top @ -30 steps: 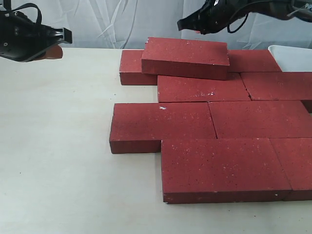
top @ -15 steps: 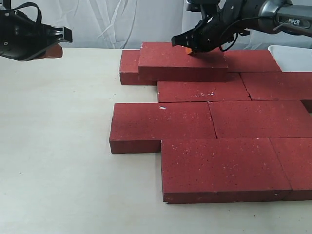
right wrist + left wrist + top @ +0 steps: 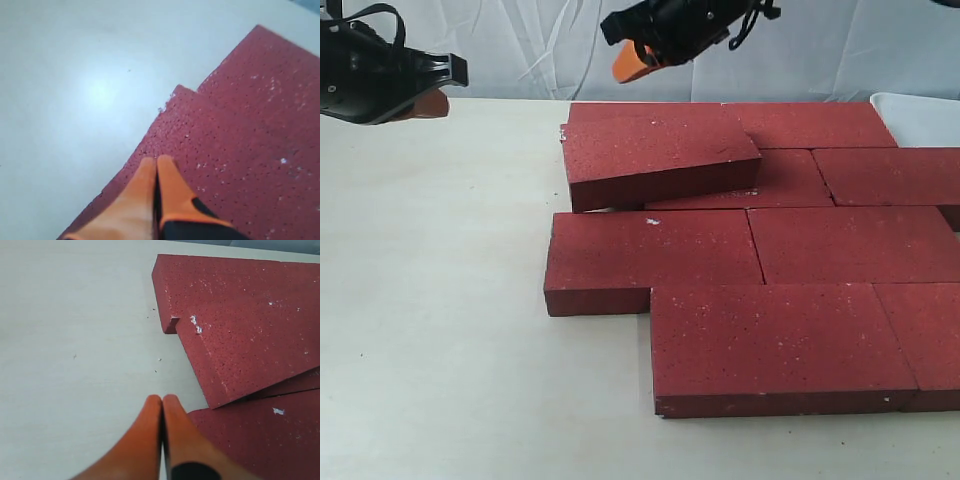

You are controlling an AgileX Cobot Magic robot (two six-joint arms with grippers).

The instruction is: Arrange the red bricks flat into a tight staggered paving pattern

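**A:** Where is the odd one sitting?

**B:** The loose brick [image 3: 660, 160] is lying skewed and tilted. One end is riding up on the laid red bricks [image 3: 790, 245] under it, and the other end is dipping toward the table [image 3: 440, 320]. The rest are lying flat in staggered rows beneath and in front of the loose brick.

**A:** Grippers?

**B:** The right gripper [image 3: 632, 58] is hovering above and behind the loose brick, clear of it. Its orange fingers [image 3: 147, 190] are pressing together on nothing. The left gripper [image 3: 430, 100] is hanging well apart from the loose brick, over bare table. Its fingers [image 3: 145, 440] are likewise pinching together, empty.

**A:** How is it likely handling?

**B:** Judging by looks, it is behaving as a dense, stiff, heavy slab. The rough speckled face is probably giving plenty of friction, so it is dragging rather than gliding and catching on the edges of its neighbours. Chipping at a corner seems a bigger worry than slipping.

**A:** Where to take hold?

**B:** The dipping end looks best, since the thin edge there is standing free of the bricks under the loose brick. The fingers would be pinching across its thickness. Otherwise, closed fingertips pushing on its long side could be sliding it off. The laid rows may be shifting under such a push.
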